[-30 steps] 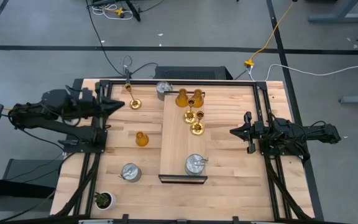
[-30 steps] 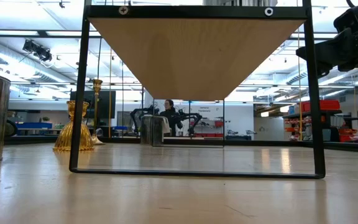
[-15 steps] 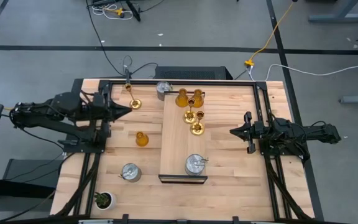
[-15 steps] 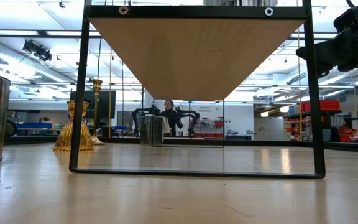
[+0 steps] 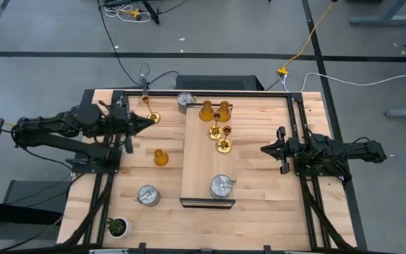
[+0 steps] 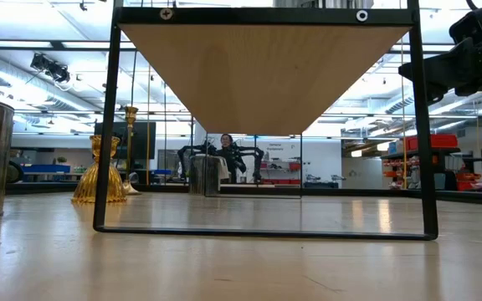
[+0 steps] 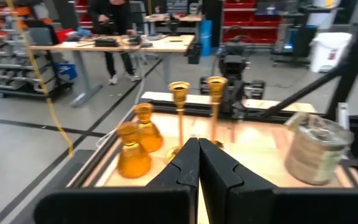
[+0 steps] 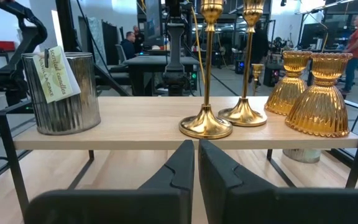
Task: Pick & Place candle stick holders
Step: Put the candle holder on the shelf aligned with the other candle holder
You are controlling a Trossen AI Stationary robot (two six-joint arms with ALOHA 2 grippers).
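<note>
Shiny gold thin-stemmed candle holder stood on the tabletop; closed, empty left hand still high above the table.

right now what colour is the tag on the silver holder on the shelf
Pale green, with dark handwriting. It hangs on the ribbed silver holder; the tag shows best in the right wrist view.

– Where is the left gripper?
– Over the table's far left, fingers together, tip well above the tabletop.
– And the right gripper?
– At the right edge, fingers together, pointing at the shelf with its holders.
</note>
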